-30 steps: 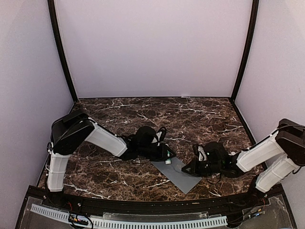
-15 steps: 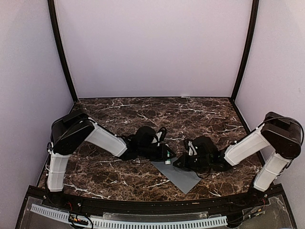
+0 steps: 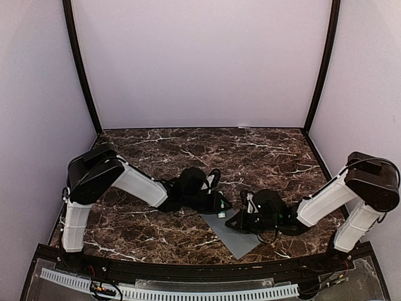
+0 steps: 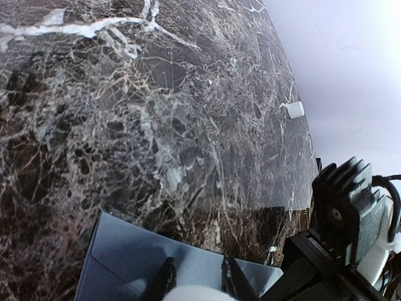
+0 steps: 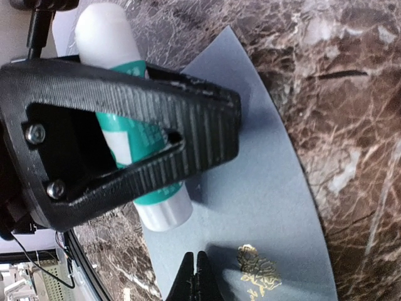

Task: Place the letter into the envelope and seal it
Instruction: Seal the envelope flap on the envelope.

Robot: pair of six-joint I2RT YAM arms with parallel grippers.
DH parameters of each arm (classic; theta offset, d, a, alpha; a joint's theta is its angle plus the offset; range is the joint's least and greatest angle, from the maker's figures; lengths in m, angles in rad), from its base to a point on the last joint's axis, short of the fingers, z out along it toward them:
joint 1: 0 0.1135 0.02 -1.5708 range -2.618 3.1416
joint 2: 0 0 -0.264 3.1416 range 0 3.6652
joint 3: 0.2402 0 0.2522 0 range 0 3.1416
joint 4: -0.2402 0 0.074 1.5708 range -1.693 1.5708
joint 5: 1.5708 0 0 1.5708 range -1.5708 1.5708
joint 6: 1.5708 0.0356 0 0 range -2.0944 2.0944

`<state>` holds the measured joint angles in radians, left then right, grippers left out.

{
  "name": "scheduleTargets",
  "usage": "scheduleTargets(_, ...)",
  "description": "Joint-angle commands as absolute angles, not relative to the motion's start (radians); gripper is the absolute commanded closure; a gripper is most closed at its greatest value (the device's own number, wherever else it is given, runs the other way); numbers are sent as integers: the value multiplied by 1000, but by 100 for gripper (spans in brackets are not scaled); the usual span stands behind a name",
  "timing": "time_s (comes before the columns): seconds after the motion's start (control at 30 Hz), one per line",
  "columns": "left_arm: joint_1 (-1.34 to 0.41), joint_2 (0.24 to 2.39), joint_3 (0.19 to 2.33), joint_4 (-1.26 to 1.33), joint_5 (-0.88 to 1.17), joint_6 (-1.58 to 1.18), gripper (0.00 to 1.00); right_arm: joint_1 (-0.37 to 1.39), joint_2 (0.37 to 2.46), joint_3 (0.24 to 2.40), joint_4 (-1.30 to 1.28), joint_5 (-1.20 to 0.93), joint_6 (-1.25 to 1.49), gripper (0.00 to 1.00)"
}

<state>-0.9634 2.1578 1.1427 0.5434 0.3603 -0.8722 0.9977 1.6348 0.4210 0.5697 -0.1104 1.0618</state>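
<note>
Starting at the left: the left gripper (image 3: pixel 219 209), low over the dark marble table (image 3: pixel 188 150) at the end of a white-sleeved arm, with jaws clamped around a white-and-teal glue stick (image 5: pixel 161 204). From the left wrist, two black fingers (image 4: pixel 166 282) either side of the stick's rounded white end. Held slantwise, with the other white end over an edge of the envelope (image 3: pixel 245 239); touching the paper or just above it, cannot tell.

Next, toward the middle: slate-grey envelope flat on the marble near the front rim, between the two grippers, turned at an angle with one corner toward the near edge. Marked with a small gold emblem (image 5: pixel 257 271).

Further right: the right gripper (image 5: pixel 197 268), low over the envelope just beside that emblem, with jaws pressed together to a thin seam. Nipping the paper or merely resting on it, cannot tell. Close to the left gripper, facing it across the grey sheet.
</note>
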Motion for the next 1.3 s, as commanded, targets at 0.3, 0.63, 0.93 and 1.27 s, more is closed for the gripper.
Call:
scheduleTargets(0.3, -966, 2107, 1118, 479, 357, -860, 100, 1047, 1580, 298, 428, -36, 1179, 100)
scheduleTargets(0.63, -965, 2105, 1122, 472, 359, -851, 100, 1052, 1477, 243, 437, -95, 1199, 100)
scheduleTargets(0.93, -965, 2102, 1123, 470, 362, -848, 100, 1075, 1219, 328, 200, -66, 1141, 100)
scheduleTargets(1.27, -965, 2102, 1124, 471, 361, -850, 100, 1005, 1197, 334, 173, -33, 1105, 100)
